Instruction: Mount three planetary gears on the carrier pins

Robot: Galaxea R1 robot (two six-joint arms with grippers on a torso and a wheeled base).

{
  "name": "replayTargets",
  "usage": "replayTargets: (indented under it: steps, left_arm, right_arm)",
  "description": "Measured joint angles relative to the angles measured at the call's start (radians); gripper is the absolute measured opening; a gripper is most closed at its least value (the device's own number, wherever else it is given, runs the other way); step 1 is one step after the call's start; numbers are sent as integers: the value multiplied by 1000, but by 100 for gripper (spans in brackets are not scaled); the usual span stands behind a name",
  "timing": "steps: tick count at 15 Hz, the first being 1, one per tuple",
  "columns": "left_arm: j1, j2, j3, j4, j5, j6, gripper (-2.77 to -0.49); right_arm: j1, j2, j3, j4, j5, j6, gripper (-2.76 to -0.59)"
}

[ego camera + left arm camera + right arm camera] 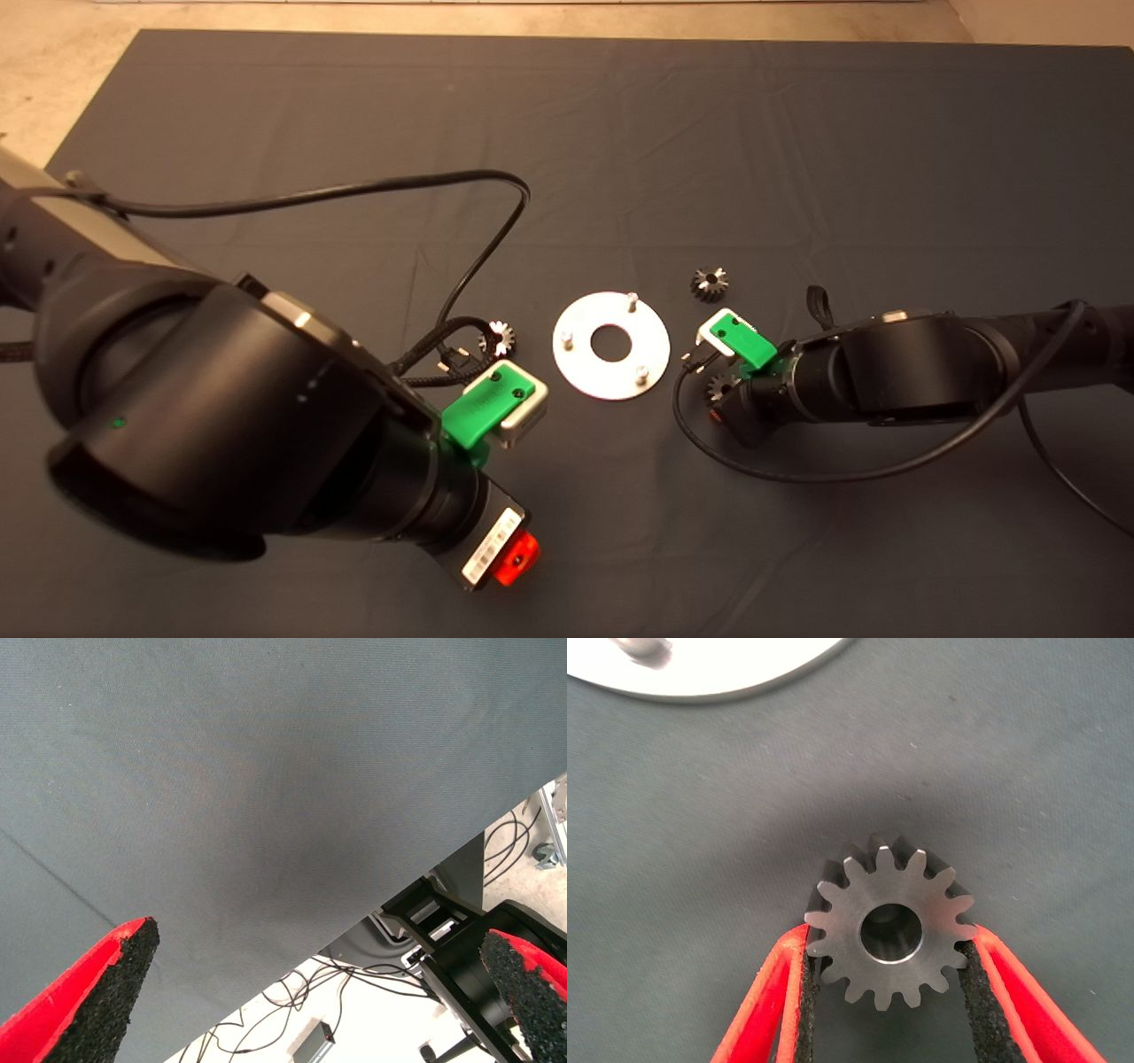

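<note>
Round silver disc (pixel 611 346) lies flat on the dark mat (pixel 620 133), near the middle of the head view. Three short pins stand on it, all bare: one at 1 o'clock (pixel 632 300), one at 9 o'clock (pixel 564 337), one at 5 o'clock (pixel 641 373).

Three gears, none on a pin:
- Gear A (pixel 710 283) lies on the mat at about 2 o'clock from the disc, just off its rim.
- Gear B (pixel 498 338) lies at 9 o'clock from the disc, near it, beside a black cable (pixel 461 275).
- Gear C (pixel 720 386) sits at about 4 o'clock from the disc, under the right gripper.

Right gripper (pixel 890 950): reaches in from 3 o'clock and is low over the mat. The right wrist view shows its two black pads (pixel 973 967) pressed against opposite sides of gear C (pixel 889 920), closed onto the teeth. Gear lies flat, centre hole facing the camera. The edge of the disc (pixel 726 678) shows close beyond it.

Left gripper (pixel 319 988): sits at 7 o'clock from the disc, well clear of it. Fingers spread wide, nothing between them; its wrist view shows only bare mat (pixel 266 797) and the floor with cables past the mat's edge.
</note>
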Motion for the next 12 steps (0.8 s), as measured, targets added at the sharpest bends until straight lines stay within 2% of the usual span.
replayTargets:
  steps: [1,3,5,9,12]
  left_arm:
    - [0,0,0,0,0,0,-61]
    - [0,0,0,0,0,0,-61]
    - [0,0,0,0,0,0,-61]
    - [0,0,0,0,0,0,-61]
    - [0,0,0,0,0,0,-61]
  right_arm:
    - [0,5,0,1,-1,0,-241]
    - [0,20,-1,4,8,1,-248]
    - [11,28,-1,13,13,2,-247]
    - [84,31,-3,65,12,5,-247]
    - [114,36,-3,96,13,5,-247]
